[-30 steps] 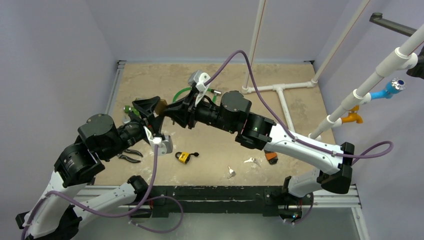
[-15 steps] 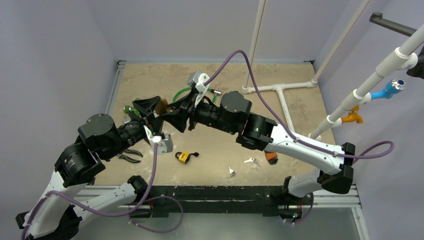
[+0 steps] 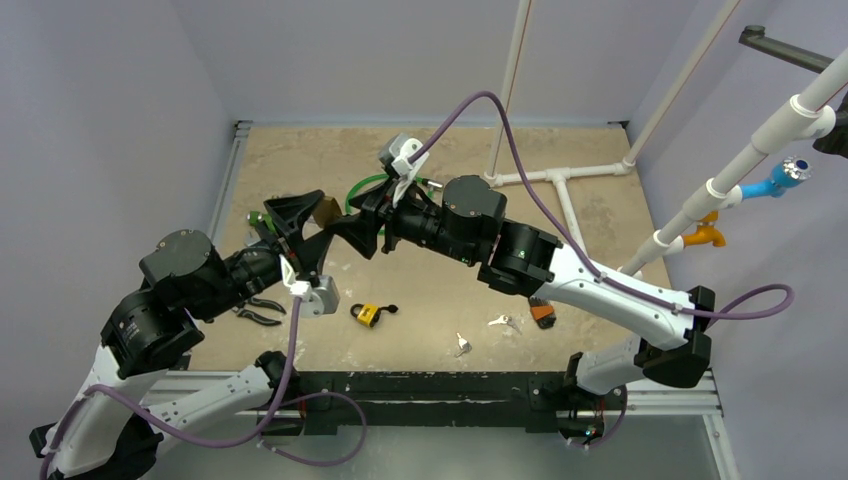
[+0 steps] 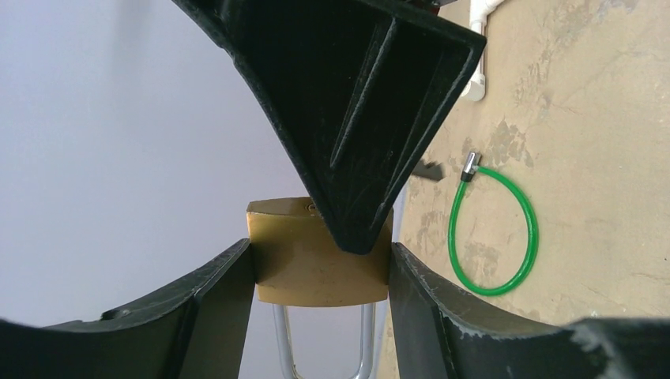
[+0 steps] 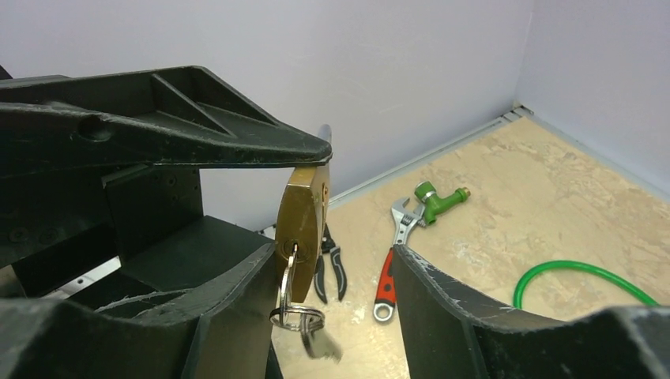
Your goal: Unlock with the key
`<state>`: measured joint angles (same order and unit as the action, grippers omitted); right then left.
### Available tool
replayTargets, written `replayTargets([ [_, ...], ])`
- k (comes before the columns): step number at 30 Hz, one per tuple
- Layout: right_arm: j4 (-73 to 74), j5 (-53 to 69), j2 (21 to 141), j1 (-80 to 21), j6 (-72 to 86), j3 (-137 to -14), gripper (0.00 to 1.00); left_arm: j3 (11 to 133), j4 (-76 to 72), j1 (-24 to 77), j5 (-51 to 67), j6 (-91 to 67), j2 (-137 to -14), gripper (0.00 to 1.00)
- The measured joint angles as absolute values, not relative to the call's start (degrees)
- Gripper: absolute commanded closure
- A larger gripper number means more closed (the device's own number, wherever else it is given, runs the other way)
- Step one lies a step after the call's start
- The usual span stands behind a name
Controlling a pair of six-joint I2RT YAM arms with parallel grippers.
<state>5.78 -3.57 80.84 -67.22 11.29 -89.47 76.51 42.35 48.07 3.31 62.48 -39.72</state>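
Right wrist view first: note the brass padlock (image 5: pixel 304 209) up in the air, well above the tabletop (image 5: pixel 506 205), edge-on to the lens and pinched across its narrow sides by the left claw (image 4: pixel 318 257). Note too the key (image 5: pixel 289 264) seated in the keyway at the end away from the shackle (image 4: pixel 279 339), with its ring (image 5: pixel 298 317) and what looks like a spare dangling below. Read the right claw (image 5: pixel 336 260) as spread, one finger to each side of the key, touching neither key nor ring.

Judging the step in hand: close the right claw on the padlock's body, to take it over from the left claw. Close on the body, not on the loose ring, to avoid merely swinging it. Lay the fingers flat across the body before squeezing. Avoid any sideways push, likely to lever the lock out of the left claw's narrow hold or to bend the key. Hold the left claw tight and motionless until the right claw has the lock. Cannot tell from these views whether the shackle is already released. Ignore the green cable lock (image 4: pixel 494 229), pliers (image 5: pixel 328 272) and adjustable wrench (image 5: pixel 389 272) lying on the tabletop.
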Motion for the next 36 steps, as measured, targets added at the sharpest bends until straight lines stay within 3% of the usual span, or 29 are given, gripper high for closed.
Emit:
replayTargets([
  [5, 5.85, -3.07, 81.01, -67.51, 11.07, -90.13, 0.67, 76.51, 41.47, 48.07, 3.42, 62.48, -39.75, 1.0],
  [10, 4.51, -0.25, 81.54, -67.64, 11.03, -90.19, 0.97, 76.51, 41.32, 48.05, 2.98, 62.28, -39.77, 1.0],
  [13, 3.64, 0.67, 82.06, -67.44, 11.38, -90.21, 1.0, 76.64, 41.63, 48.01, 2.24, 62.02, -39.57, 0.92],
  [15, 2.94, 1.08, 82.21, -67.44, 11.53, -90.17, 1.0, 76.77, 41.67, 47.92, 2.09, 61.82, -39.38, 0.78],
  [18, 0.84, 1.58, 81.71, -67.44, 11.49, -88.73, 1.0, 77.25, 42.11, 47.92, 2.44, 60.8, -39.11, 0.43],
  [19, -0.21, 1.96, 81.25, -67.44, 11.44, -87.74, 1.0, 77.47, 42.48, 47.92, 2.74, 60.2, -39.09, 0.27],
  [22, -1.78, 3.11, 78.85, -67.46, 10.15, -83.79, 1.0, 78.74, 43.35, 48.03, 4.51, 56.38, -39.38, 0.01],
  [31, 4.69, 9.63, 71.9, -67.07, 4.56, -73.78, 1.0, 93.67, 49.95, 48.05, 9.32, 35.46, -42.87, 0.0],
  [36, 7.31, 11.97, 69.69, -67.07, 3.22, -73.47, 1.0, 97.49, 60.1, 44.62, 19.2, 28.56, -48.25, 0.01],
])
